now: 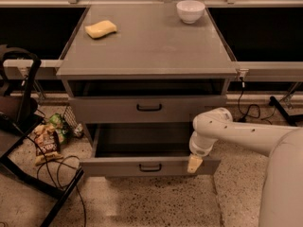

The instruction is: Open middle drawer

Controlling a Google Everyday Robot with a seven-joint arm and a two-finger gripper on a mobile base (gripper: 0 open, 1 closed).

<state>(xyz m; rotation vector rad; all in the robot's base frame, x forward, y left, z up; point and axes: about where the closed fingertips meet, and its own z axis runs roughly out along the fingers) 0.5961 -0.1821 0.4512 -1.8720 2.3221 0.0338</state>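
I judged the wide grey middle drawer (118, 167) well open, with the gripper (194, 163) at its front's right end, its grasp impossible to tell, so next probably meant backing away.

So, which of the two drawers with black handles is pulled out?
The lower one, the middle drawer: its front stands forward and its grey inside shows. The gripper is at the right end of that front. The upper drawer sits pushed in.

We see the middle drawer (113, 166) pulled well out, its flat grey front level, with a small black bar handle (150, 167) at the centre. Its long shallow tray (142, 143) lies open to view. The gripper (194, 163) sits at the right end of the front.
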